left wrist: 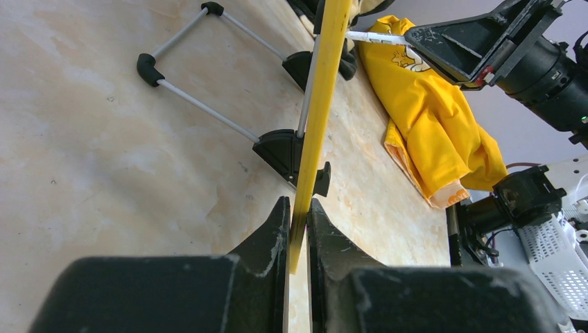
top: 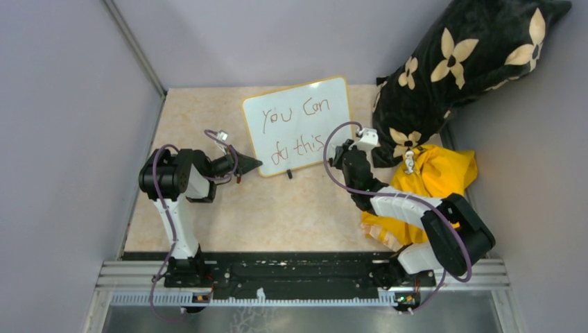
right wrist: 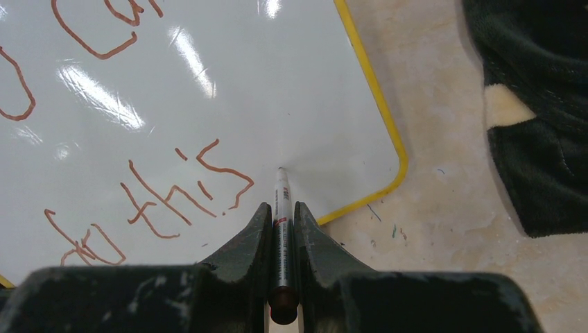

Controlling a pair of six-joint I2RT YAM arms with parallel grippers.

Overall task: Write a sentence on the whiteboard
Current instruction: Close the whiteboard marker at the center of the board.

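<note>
Right gripper (right wrist: 281, 209): pinching the marker (right wrist: 281, 191), its tip at the whiteboard (right wrist: 312, 104) just after "this".
Left gripper (left wrist: 298, 208): squeezing the whiteboard's yellow edge.
Whiteboard: propped up on the table (top: 277, 208) between the arms.
Sentence (top: 297, 128): "You can do this" looks finished.
Do it well: lift the marker straight off, no smudge; hold the whiteboard steady.

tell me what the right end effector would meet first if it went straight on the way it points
The whiteboard. The marker clamped in the right end effector aims at its bare white beside the sentence; the tip looks at or near the surface.
</note>
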